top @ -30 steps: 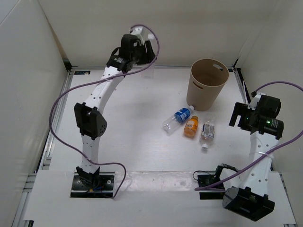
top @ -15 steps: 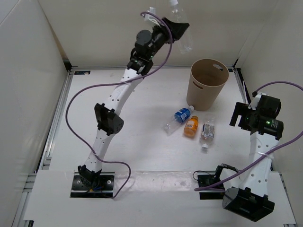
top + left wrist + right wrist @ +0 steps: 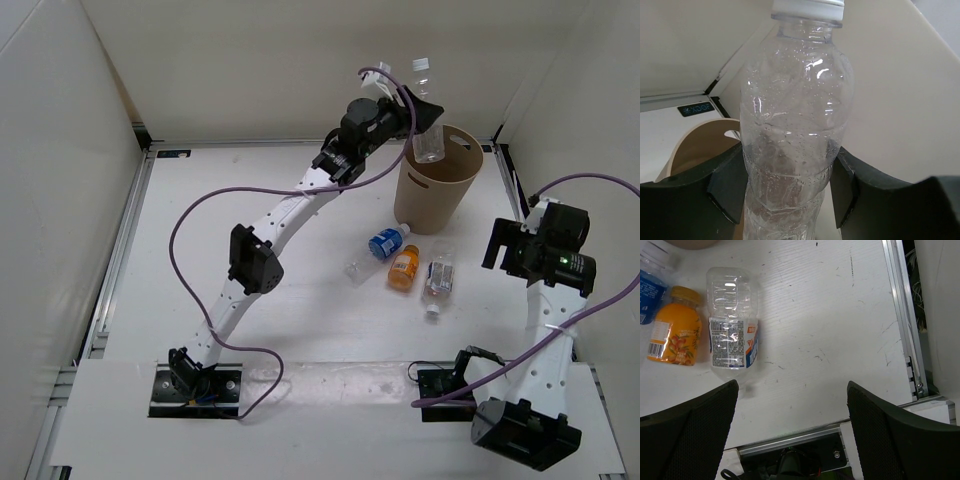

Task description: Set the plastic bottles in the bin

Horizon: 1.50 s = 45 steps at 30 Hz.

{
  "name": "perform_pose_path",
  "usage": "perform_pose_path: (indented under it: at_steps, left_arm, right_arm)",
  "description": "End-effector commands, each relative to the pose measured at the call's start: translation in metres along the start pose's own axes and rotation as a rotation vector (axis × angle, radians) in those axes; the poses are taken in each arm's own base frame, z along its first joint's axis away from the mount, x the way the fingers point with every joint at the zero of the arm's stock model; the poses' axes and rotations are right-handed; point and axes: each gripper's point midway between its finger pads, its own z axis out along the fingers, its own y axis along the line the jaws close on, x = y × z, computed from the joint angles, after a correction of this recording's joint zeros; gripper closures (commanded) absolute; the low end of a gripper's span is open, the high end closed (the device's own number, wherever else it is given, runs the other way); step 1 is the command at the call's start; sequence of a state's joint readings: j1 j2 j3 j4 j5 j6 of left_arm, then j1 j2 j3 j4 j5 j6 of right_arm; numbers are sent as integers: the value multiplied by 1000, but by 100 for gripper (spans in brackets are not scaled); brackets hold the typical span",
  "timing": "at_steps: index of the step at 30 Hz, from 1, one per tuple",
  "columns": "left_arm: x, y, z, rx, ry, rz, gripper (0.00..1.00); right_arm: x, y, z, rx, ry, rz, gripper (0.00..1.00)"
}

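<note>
My left gripper (image 3: pixel 424 112) is shut on a clear bottle with a white cap (image 3: pixel 428 140) and holds it upright over the left part of the tan bin's rim (image 3: pixel 470 166). In the left wrist view the bottle (image 3: pixel 795 115) fills the frame between my fingers (image 3: pixel 730 185), with the bin (image 3: pixel 695 150) below at the left. A blue-label bottle (image 3: pixel 383 243), a short orange bottle (image 3: pixel 404 268) and a clear bottle (image 3: pixel 438 278) lie in front of the bin. My right gripper (image 3: pixel 497 250) is open and empty, right of them; its view shows the clear bottle (image 3: pixel 732 325), the orange bottle (image 3: pixel 675 332) and the blue-label bottle (image 3: pixel 650 285).
White walls close in the table at the back and both sides. An aluminium rail (image 3: pixel 902 315) runs along the table's right edge, close to my right gripper. The bin stands at the back right corner.
My left arm has swung from the back left to the right, carrying the clear bottle up and over the bin. The right arm and the three lying bottles have not moved.
</note>
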<state>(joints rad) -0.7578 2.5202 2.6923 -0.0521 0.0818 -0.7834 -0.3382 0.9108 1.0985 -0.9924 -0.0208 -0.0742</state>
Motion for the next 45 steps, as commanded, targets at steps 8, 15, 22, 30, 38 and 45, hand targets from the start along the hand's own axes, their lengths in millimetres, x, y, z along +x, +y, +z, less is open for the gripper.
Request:
perform_pose_path:
  at_steps: [8, 15, 22, 30, 38, 45]
  left_arm:
    - [-17, -20, -11, -27, -15, 109, 27]
    - [-15, -18, -11, -32, -12, 117, 8]
    - [-29, -31, -16, -13, -31, 143, 0]
    - [-63, -45, -37, -11, -44, 321, 0]
    - [-92, 16, -98, -173, 65, 548, 0]
    - [-62, 126, -206, -490, 268, 457, 0]
  right_arm:
    - [-6, 0, -5, 10, -35, -12, 10]
    - [-10, 1, -5, 10, -44, -5, 10]
    - [-10, 2, -4, 2, -46, -7, 10]
    - [-15, 6, -3, -16, -59, 14, 10]
    - [2, 59, 5, -292, -14, -68, 10]
    - [23, 82, 30, -397, 100, -129, 10]
